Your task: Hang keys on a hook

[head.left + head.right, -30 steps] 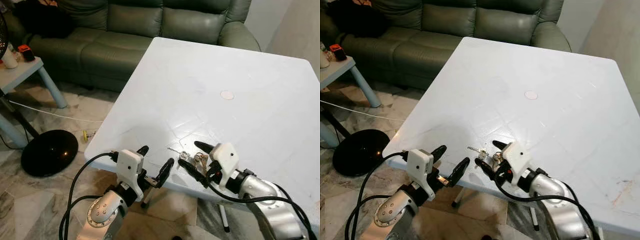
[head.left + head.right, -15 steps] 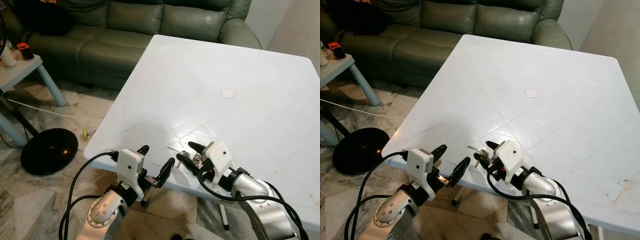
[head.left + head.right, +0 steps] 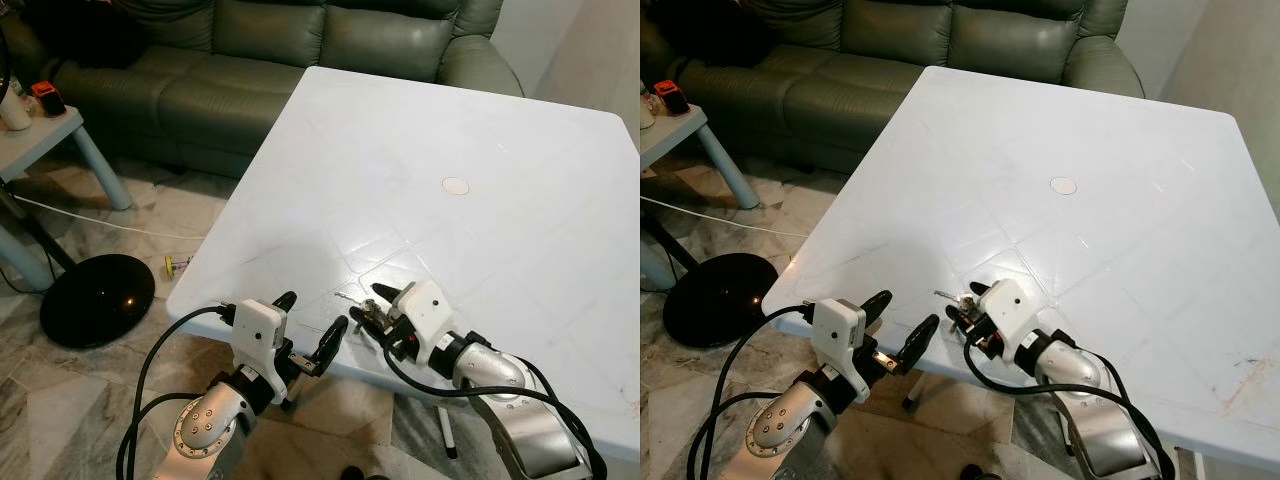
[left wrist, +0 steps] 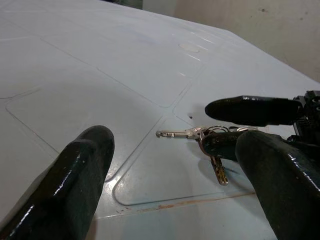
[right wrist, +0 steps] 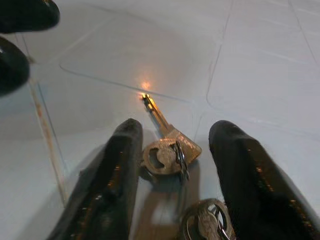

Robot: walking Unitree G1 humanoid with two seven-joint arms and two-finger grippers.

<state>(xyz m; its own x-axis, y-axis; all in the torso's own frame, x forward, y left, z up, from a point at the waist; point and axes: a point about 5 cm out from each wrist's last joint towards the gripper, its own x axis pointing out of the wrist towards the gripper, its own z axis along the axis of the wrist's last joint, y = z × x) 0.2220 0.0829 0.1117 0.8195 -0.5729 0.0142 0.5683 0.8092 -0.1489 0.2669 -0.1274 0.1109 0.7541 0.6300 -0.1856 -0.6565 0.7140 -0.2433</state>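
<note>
A small bunch of silver keys (image 3: 368, 306) lies flat on the white table (image 3: 420, 180), close to its near left edge. My right gripper (image 3: 366, 303) rests low on the table, open, with one black finger on each side of the keys; the right wrist view has the keys (image 5: 167, 155) between the two fingers (image 5: 115, 170), apart from both. My left gripper (image 3: 314, 312) hovers open just off the table edge, empty, pointing at the keys (image 4: 200, 134) from the side. The right gripper (image 4: 206, 125) reaches in from the other side there.
A small white disc (image 3: 455, 185) lies mid-table. A green sofa (image 3: 250, 50) stands behind the table. At the left are a pale side table (image 3: 40, 130), a black round fan base (image 3: 95, 300) and a cable on the tiled floor. A table leg stands under the table.
My right gripper has come down slightly, its fingers still astride the keys, and the fingers have narrowed somewhat. The left gripper has stayed where it was.
</note>
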